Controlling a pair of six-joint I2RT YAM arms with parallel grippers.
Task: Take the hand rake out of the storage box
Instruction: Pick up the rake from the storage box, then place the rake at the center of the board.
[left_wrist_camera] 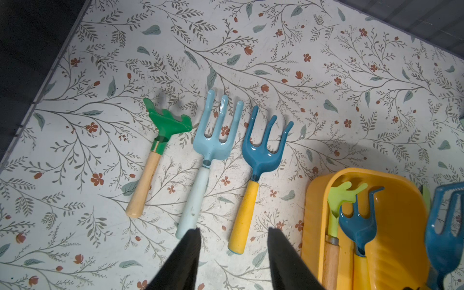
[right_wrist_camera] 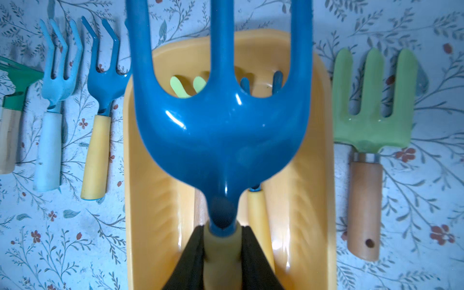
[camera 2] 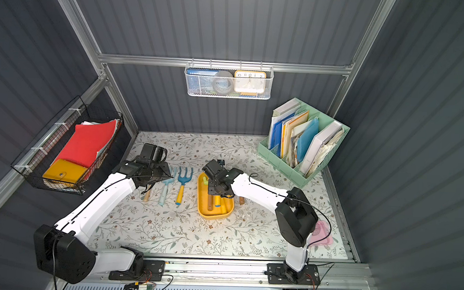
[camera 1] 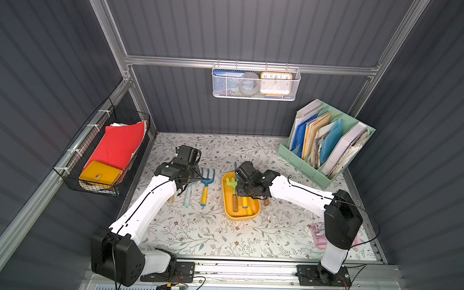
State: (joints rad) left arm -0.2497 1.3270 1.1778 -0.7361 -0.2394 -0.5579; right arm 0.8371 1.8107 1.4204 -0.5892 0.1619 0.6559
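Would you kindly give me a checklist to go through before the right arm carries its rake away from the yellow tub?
1. Grip: ok; the right gripper is shut on the yellow handle of the dark blue three-tined hand rake.
2. Lift: ok; it looks raised above the two rakes lying in the shallow yellow plastic tub.
3. Clearance over the tub's rim: cannot tell.
4. Path past the left gripper: ok; it is open, empty, over the row of three rakes beside the tub.
5. Set-down space: ok; the flowered tabletop is bare nearer the arm bases.
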